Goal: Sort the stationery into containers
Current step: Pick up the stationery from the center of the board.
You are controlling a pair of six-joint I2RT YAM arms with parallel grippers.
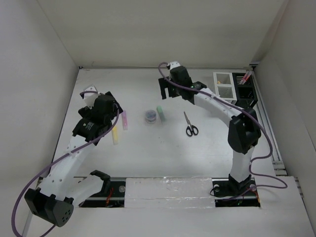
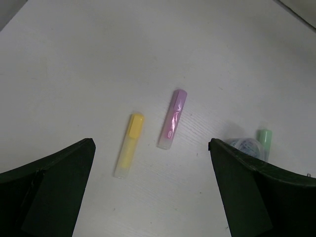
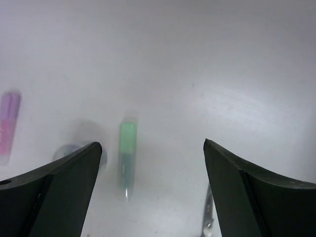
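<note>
Evidently the left gripper (image 2: 150, 143) hung wide open and empty above the table. The yellow highlighter (image 2: 129, 144) lay below it, nearer its left finger, with the purple highlighter (image 2: 173, 118) just beside. It ought to drop squarely over one barrel, jaws across it, clear of the neighbour. Rightward, the right gripper (image 3: 152, 142) gaped empty too, the green highlighter (image 3: 127, 153) ahead between its fingers and the white organizer (image 1: 224, 85) well apart.

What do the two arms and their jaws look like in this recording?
Both the left arm and right arm have white links joined by black joints and black wrist housings. A purple cable loops along each from base to wrist. The jaws are plain matte black, broad and tapering, with no markings visible.
</note>
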